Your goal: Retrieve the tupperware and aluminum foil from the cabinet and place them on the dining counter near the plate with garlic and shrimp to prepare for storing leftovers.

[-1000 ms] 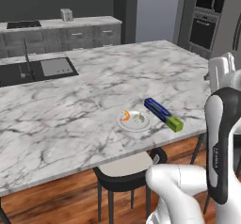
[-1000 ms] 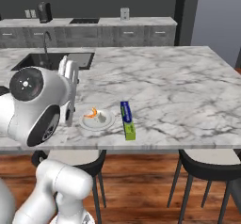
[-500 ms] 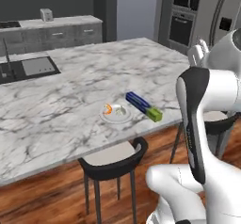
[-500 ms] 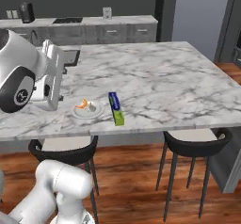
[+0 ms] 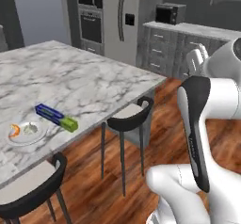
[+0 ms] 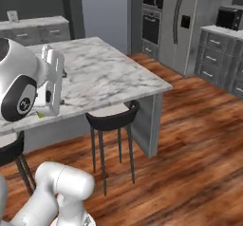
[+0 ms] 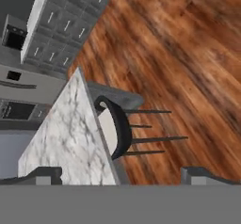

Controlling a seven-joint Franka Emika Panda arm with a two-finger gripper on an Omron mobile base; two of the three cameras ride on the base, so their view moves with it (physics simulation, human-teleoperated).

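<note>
- The room is a kitchen with a red-brown wood floor [image 6: 190,139], a steel refrigerator [image 5: 123,20] and a wall oven [image 5: 89,13] at the back, and grey drawer units [image 6: 220,59] carrying a microwave [image 5: 170,13].
- The desk [image 5: 84,84] is a large island with a white, grey-veined marble top; black stools [image 5: 129,119] stand along its near edge, one close to its corner.
- The white arm [image 5: 207,124] rises at the right of the left base view, folded upward, with a dark band down its forearm.
- In the right base view its round joint and wrist sit high at the left, in front of the desk edge.
- The claw [image 7: 120,173] looks steeply down past the desk corner at a stool and the floor; its two dark fingertips [image 7: 40,173] stand wide apart with nothing between them.
- The aluminum foil [image 5: 56,116] is a long slim blue box with a lime-green end; it lies flat on the desk near the front edge, green end toward the edge.
- The plate with garlic and shrimp [image 5: 26,131] is small, round and white, holding an orange piece and pale pieces; it rests just beside the foil box on the side away from the desk corner.
- The arm is well apart from both items.
</note>
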